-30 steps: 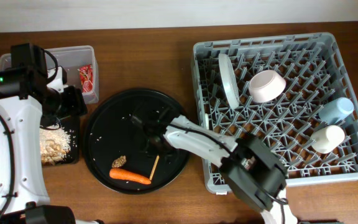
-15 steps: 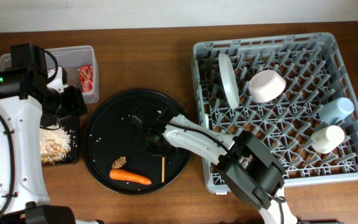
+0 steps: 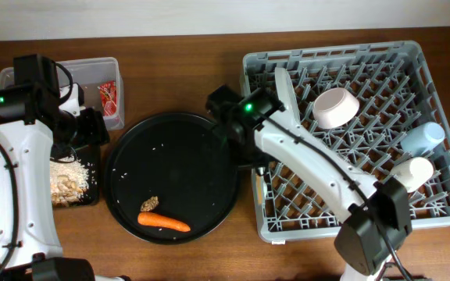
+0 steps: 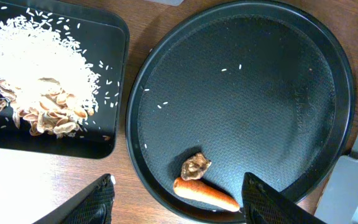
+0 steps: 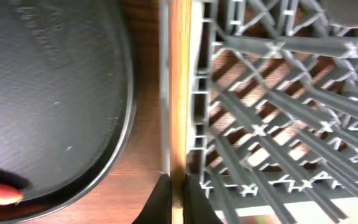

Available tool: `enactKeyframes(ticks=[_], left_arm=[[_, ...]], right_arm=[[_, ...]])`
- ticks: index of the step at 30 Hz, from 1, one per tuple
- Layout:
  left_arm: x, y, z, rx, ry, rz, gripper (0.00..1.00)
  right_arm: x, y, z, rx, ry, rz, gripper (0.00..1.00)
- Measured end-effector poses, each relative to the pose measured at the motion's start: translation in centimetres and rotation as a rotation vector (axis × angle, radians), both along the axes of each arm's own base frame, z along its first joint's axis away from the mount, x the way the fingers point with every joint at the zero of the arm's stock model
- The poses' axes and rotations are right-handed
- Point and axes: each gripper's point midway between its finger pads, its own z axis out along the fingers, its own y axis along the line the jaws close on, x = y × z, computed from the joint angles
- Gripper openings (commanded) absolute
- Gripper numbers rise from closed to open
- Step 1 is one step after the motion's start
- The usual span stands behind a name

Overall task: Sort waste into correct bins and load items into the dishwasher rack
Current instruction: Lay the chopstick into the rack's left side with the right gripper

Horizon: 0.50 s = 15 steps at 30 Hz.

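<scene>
The right arm is stretched diagonally over the dishwasher rack point(image 3: 366, 117). The wooden chopstick point(image 5: 179, 93) is pinched in the right gripper point(image 5: 178, 194), lined up along the rack's left edge. The left gripper point(image 4: 178, 206) is held wide apart to the left of the carrot point(image 4: 207, 194).

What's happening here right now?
The right gripper is shut on the wooden chopstick, holding it along the dishwasher rack edge nearest the round black tray. The plate, bowl, light-blue cup and small white cup sit in the rack. The left gripper hangs open near the round tray, where the carrot and brown lump lie.
</scene>
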Motion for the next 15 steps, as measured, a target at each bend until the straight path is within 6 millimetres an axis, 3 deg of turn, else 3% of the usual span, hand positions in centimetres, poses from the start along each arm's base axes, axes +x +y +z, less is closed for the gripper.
enactKeyframes(ticks=[6, 11, 12, 15], left_arm=[[0.0, 0.0, 0.0, 0.000, 0.000, 0.000, 0.66], [0.0, 0.0, 0.0, 0.000, 0.000, 0.000, 0.66], [0.0, 0.0, 0.0, 0.000, 0.000, 0.000, 0.66], [0.0, 0.0, 0.0, 0.000, 0.000, 0.000, 0.70]], right_arm=[[1.4, -3.6, -0.1, -0.017, 0.030, -0.036, 0.04], [0.3, -4.6, -3.8, -0.038, 0.087, 0.011, 0.06], [-0.2, -4.7, -4.5, -0.038, 0.108, 0.018, 0.32], [0.0, -4.3, -4.6, -0.018, 0.104, 0.033, 0.40]])
